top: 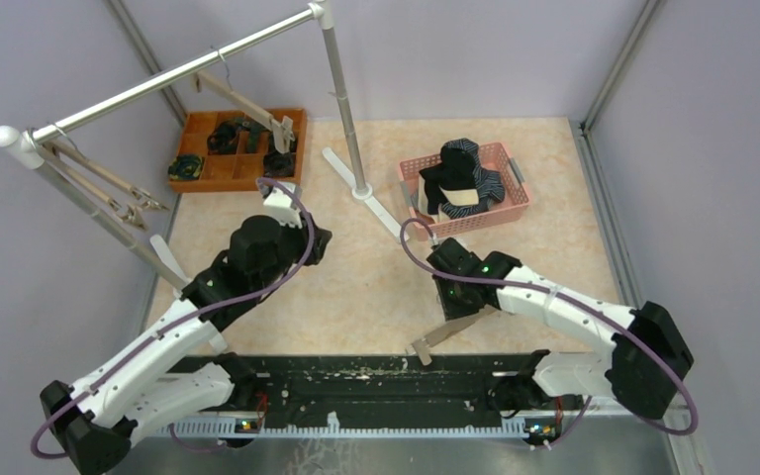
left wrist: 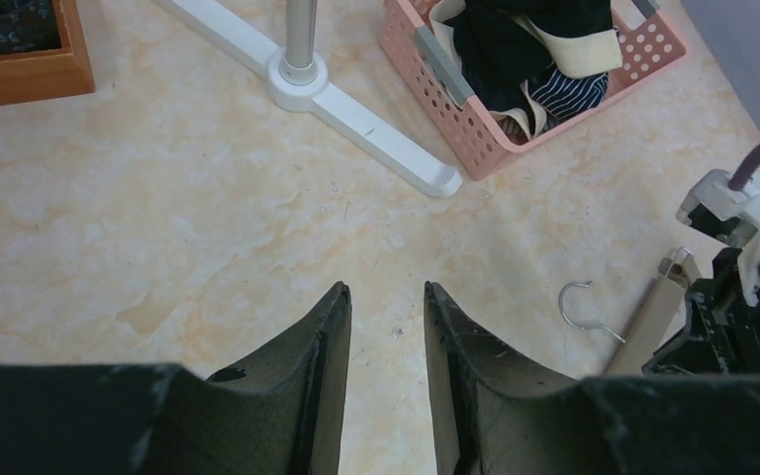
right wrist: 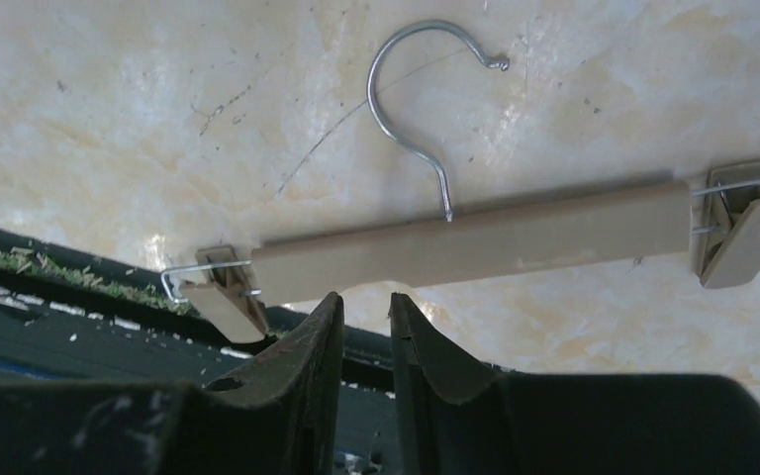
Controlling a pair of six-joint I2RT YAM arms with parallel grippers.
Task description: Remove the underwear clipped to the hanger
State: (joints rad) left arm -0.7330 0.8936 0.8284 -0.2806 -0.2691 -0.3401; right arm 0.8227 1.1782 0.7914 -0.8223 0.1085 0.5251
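From above, the right arm (top: pixel 554 300) covered the upper half of the hanger (top: pixel 442 334). In the right wrist view one clip (right wrist: pixel 742 223) ran off the right edge. The left wrist view cut the basket (left wrist: pixel 447 104) at its top edge. The dark contents of the wooden tray (top: pixel 233 176) were too small to identify.

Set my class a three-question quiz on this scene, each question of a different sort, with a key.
1. True or false: the hanger lying in front of the right gripper has cloth in its clips.
2. Where is the underwear? A clipped to the hanger; B in the pink basket; C held by the right gripper.
3. Which arm reaches nearer to the basket?
Key: 1 false; 2 B; 3 the right.
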